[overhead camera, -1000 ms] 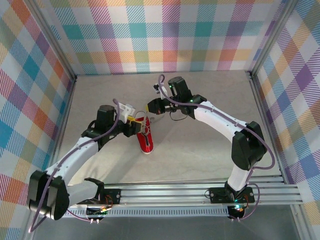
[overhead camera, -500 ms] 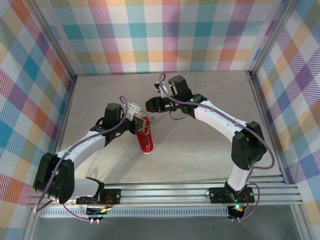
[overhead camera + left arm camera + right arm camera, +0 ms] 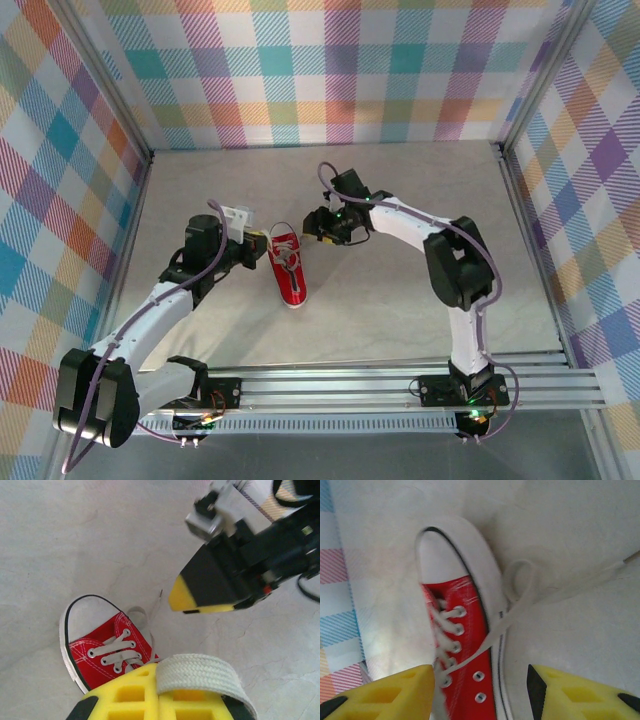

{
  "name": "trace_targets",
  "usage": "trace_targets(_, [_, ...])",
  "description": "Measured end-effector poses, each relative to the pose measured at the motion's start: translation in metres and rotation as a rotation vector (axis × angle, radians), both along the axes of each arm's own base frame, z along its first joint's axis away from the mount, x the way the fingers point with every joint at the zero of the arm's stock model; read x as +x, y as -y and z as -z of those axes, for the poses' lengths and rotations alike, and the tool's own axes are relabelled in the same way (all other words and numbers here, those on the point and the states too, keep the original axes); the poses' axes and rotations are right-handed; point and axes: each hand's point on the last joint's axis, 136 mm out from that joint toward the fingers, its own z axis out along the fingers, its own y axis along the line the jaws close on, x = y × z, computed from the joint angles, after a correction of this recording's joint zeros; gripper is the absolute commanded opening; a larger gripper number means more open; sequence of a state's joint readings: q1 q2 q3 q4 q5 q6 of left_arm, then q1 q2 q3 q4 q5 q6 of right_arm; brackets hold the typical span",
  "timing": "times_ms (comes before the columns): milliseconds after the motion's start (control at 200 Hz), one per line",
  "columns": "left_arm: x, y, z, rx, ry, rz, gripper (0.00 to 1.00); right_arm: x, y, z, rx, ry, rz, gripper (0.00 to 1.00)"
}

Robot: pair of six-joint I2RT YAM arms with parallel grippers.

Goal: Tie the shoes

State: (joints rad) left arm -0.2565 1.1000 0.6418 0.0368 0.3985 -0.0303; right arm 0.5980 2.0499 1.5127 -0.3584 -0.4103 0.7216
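Pinch on the left side: the left gripper [image 3: 159, 672] has its 2 yellow fingers pressed together with a flat whitish lace [image 3: 200, 674] caught across their tips. From above it sits just beside the left flank of the shoe [image 3: 290, 272], at the toe end.

The right gripper [image 3: 479, 675] stands spread and holds nothing. Its wrist camera shows the second strand [image 3: 487, 645] rising from the eyelets, passing ahead of the fingertips and running off toward the upper right of that view. A small slack loop [image 3: 520, 577] lies just beside the sole.

From above, the right gripper [image 3: 320, 225] is near the toe on the shoe's right and a little beyond it. The left gripper [image 3: 258, 242] is the nearer of the 2.

What the coming move turns on, as I judge it: the free strand still lies beyond the open right fingertips. Closing here isn't enough to take it; the gripper must first reach to it.

The shoe rests sole-down on the pale table [image 3: 400, 300]. Its long axis runs nearly straight away from the arm bases, toe at the far end and leaning slightly left.

It is red canvas with a white toe cap, a white sole edge with a dark line, and whitish-grey laces threaded through metal eyelets but not yet knotted.
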Motion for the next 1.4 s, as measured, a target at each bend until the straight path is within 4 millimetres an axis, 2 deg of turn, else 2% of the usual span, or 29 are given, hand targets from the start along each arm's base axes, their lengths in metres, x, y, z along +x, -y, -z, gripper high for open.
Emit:
trace_targets(155, [-0.002, -0.001, 0.001, 0.0, -0.011, -0.004, 0.0, -0.002, -0.005, 0.024, -0.004, -0.079, 0.036, 0.55])
trace_targets(315, [-0.003, -0.005, 0.001, 0.006, -0.016, -0.017, 0.0, -0.005, -0.016, 0.028, 0.02, -0.112, 0.051, 0.55])
trace_targets(470, [-0.003, -0.006, 0.001, 0.009, -0.017, -0.019, 0.0, -0.007, -0.034, 0.034, 0.058, -0.138, 0.04, 0.52])
trace_targets(540, [-0.003, -0.007, 0.002, 0.011, -0.019, -0.021, 0.0, -0.01, -0.039, 0.039, 0.065, -0.158, 0.038, 0.47])
trace_targets(565, [-0.004, -0.007, 0.003, 0.013, -0.024, -0.023, 0.0, -0.01, -0.04, 0.04, 0.068, -0.161, 0.037, 0.42])
trace_targets(715, [-0.007, -0.01, 0.004, 0.028, -0.063, -0.032, 0.0, -0.009, -0.044, 0.041, 0.091, -0.152, 0.043, 0.0])
trace_targets(865, [-0.012, -0.017, -0.015, 0.044, -0.05, -0.064, 0.0, -0.009, -0.039, 0.04, 0.093, -0.108, 0.043, 0.0])
trace_targets(980, [-0.02, -0.029, -0.035, 0.069, -0.036, -0.114, 0.0, -0.011, -0.026, 0.032, 0.053, -0.029, 0.052, 0.0])
trace_targets(1165, [-0.035, -0.068, -0.061, 0.167, -0.056, -0.293, 0.0, -0.006, 0.008, -0.001, -0.012, 0.15, 0.077, 0.0])
trace_targets(1260, [-0.047, -0.09, -0.061, 0.22, -0.094, -0.386, 0.0, -0.002, 0.024, -0.018, -0.038, 0.237, 0.089, 0.0])
trace_targets(1400, [-0.065, -0.117, -0.042, 0.3, -0.192, -0.497, 0.0, 0.006, 0.038, -0.04, -0.05, 0.34, 0.098, 0.0])
